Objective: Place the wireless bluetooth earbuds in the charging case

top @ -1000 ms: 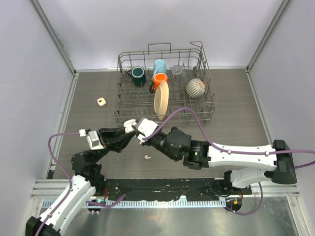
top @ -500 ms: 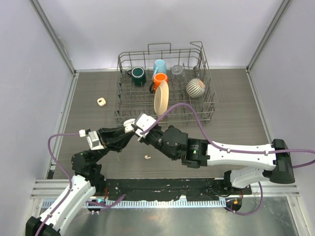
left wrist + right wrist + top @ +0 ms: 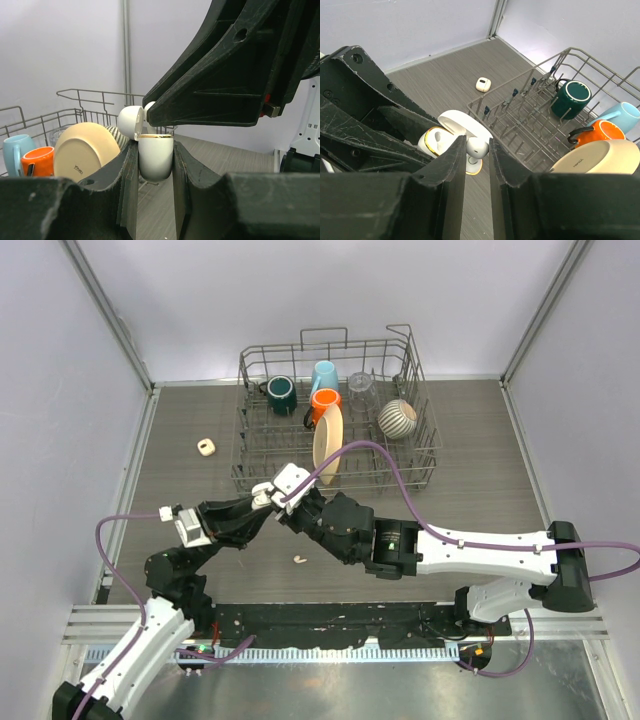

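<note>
Left fingers point(image 3: 125, 195): clamping nearly shut on the lower body of the small white rounded charging case point(image 3: 155, 159), holding it upright above the worktop so its mouth is facing up.
Case lid point(image 3: 131, 121): standing hinged open on the far left side, leaving the gold-rimmed opening exposed for loading.
Right fingers point(image 3: 451, 180): almost closed, pinching a tiny white plastic earbud point(image 3: 476, 146) and hovering just over the case opening, tips crossing close above the left fingers.
Earbud position: sitting at the case mouth; whether it is touching the well is too hidden to tell.
Step in hand: judged to be the seating of this bud; one arm is acting as a vice so the other can be pressing down.
Other earbud point(image 3: 299, 560): lying loose on the grey wood-grain worktop point(image 3: 480, 480), near side of the two arms, waiting its turn.
Second cream case point(image 3: 206, 447): resting far left, well apart.
Wire dish rack point(image 3: 243, 455): standing at the far side with mugs and a plate, playing no part.
</note>
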`<state>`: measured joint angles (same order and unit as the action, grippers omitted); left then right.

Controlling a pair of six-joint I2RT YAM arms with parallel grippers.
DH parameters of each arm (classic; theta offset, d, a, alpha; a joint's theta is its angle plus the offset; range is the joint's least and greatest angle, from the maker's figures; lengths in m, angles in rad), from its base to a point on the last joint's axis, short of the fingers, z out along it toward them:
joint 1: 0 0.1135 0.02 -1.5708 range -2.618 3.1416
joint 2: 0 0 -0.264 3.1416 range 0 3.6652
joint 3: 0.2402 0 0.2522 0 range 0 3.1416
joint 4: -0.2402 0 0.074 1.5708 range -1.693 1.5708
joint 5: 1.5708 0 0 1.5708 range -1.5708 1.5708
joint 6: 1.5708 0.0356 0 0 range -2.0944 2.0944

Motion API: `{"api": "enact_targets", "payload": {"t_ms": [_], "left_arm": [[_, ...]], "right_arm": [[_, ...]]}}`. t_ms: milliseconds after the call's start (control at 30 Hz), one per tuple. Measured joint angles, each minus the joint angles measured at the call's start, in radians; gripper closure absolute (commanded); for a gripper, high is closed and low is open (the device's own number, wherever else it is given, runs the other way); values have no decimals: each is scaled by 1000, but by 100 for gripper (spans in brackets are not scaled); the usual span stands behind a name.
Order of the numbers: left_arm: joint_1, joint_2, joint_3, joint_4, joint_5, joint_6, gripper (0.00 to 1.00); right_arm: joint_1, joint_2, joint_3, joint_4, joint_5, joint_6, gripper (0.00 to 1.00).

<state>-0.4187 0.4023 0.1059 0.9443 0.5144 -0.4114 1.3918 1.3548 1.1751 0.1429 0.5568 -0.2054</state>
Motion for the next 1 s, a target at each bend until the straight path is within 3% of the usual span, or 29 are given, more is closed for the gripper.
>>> {"api": "enact_targets", "payload": {"t_ms": [600,1000], "left_arm": [[0,-32,-34,49,-48,-2,100],[0,0,-53,149,-61,-27,100]], "right_arm": [[2,0,-1,21,-1,51,93],[6,0,-3,35,-13,74,76]]}}
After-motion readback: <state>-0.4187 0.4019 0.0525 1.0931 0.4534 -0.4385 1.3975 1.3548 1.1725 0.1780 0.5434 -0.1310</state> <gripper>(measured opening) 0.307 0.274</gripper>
